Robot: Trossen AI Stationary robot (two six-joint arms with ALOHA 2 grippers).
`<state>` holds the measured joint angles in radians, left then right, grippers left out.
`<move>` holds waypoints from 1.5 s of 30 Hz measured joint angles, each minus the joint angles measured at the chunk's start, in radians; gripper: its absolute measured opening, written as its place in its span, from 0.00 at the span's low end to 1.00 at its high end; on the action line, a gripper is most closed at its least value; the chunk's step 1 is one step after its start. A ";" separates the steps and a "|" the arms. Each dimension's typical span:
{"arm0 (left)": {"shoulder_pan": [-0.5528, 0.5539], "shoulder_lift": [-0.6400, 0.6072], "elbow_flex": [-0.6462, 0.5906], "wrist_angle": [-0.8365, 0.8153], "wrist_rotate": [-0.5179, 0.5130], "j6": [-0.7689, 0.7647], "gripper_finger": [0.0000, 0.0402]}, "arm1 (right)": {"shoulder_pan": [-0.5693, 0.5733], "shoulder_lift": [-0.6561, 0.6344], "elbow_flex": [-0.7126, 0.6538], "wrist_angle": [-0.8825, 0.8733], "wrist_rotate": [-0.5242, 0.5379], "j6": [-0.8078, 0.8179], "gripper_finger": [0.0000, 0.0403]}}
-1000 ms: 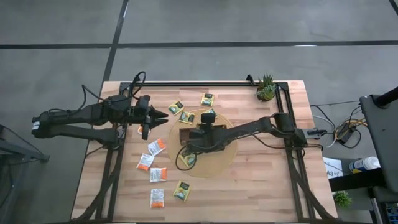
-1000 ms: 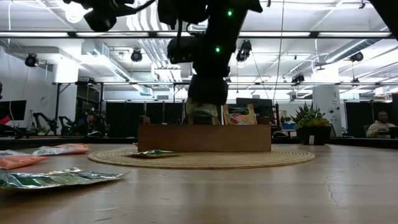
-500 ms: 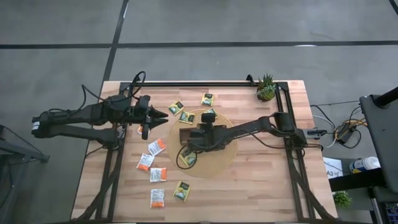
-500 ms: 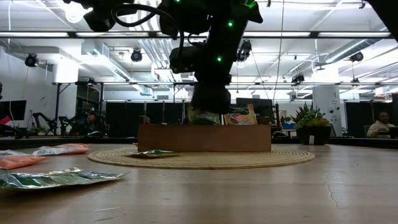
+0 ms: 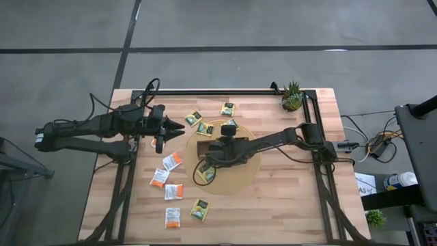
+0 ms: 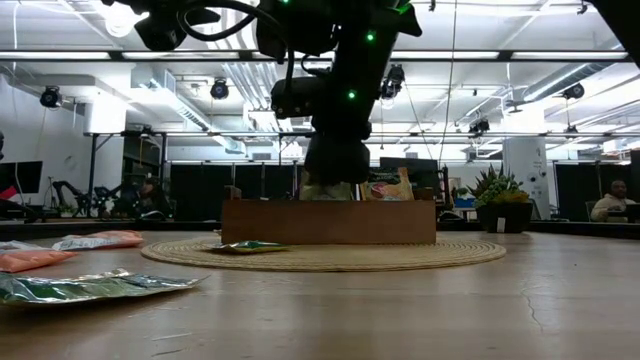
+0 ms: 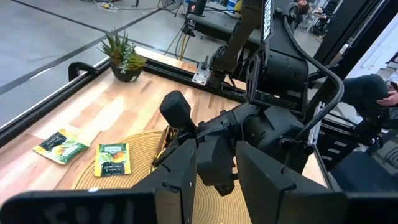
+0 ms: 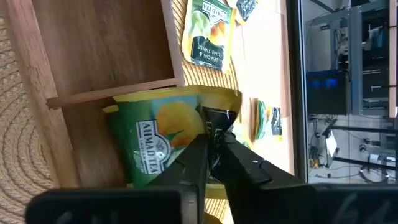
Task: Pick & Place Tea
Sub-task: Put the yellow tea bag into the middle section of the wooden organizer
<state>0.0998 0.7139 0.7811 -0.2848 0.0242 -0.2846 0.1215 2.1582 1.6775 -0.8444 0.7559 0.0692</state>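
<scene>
Now right end effector [image 8: 212, 152] on green sachet [image 8: 161, 137].

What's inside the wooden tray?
In the wooden tray, a yellow-green tea sachet sits pinched by the right gripper; one compartment looks bare. The rest is hidden.

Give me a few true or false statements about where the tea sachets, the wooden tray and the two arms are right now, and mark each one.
1. The right tool pinches a yellow-green paper tea sachet over the brown wooden tray. True.
2. The tray sits straight on the bare wooden table. False: it rests on a round woven mat.
3. The left tool is reaching into the tray. False: it hangs beside the mat, holding nothing visible.
4. Orange-red sachets lie on the table outside the mat. True.
5. A small potted plant stands at a table corner. True.
</scene>
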 joint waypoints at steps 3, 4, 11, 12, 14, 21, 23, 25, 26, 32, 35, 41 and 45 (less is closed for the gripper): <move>0.000 0.000 0.000 0.000 0.000 0.000 0.27 | -0.001 0.000 0.000 0.003 -0.001 -0.001 0.17; 0.000 0.000 0.000 0.000 0.000 -0.002 0.27 | -0.001 0.000 0.000 0.003 -0.001 -0.001 0.19; 0.000 0.000 0.000 0.000 0.000 -0.003 0.27 | 0.000 0.000 0.000 0.003 -0.001 -0.021 0.27; 0.000 0.000 0.000 0.000 0.000 -0.003 0.27 | 0.000 -0.001 0.000 0.001 -0.001 -0.021 0.28; 0.000 0.000 0.000 0.000 0.000 -0.003 0.27 | 0.000 -0.006 0.000 -0.013 -0.002 -0.023 0.30; 0.000 0.000 0.000 -0.001 0.000 -0.001 0.27 | -0.003 -0.081 0.000 -0.045 -0.054 -0.021 0.34; 0.000 0.000 0.000 0.000 0.000 -0.001 0.27 | -0.011 -0.118 0.001 -0.032 -0.132 -0.016 0.36; 0.000 0.000 0.000 0.000 0.000 -0.001 0.27 | -0.023 -0.154 0.002 -0.030 -0.186 0.000 0.37; 0.000 0.000 0.000 0.000 0.000 -0.001 0.27 | -0.030 -0.171 0.002 -0.031 -0.205 0.008 0.38; 0.000 0.000 0.000 0.002 0.000 0.001 0.27 | -0.103 -0.287 0.002 -0.033 -0.433 0.083 0.43; 0.000 0.000 0.000 0.003 0.000 0.002 0.27 | -0.153 -0.334 0.002 -0.033 -0.499 0.124 0.47; 0.000 0.000 0.000 0.003 -0.003 0.002 0.27 | -0.255 -0.377 0.002 -0.032 -0.528 0.100 0.54; 0.000 0.000 0.000 0.002 -0.026 0.002 0.27 | -0.323 -0.372 0.002 -0.032 -0.648 0.069 0.58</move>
<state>0.0994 0.7139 0.7815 -0.2826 -0.0020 -0.2821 -0.2018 1.7865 1.6794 -0.8764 0.1079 0.1378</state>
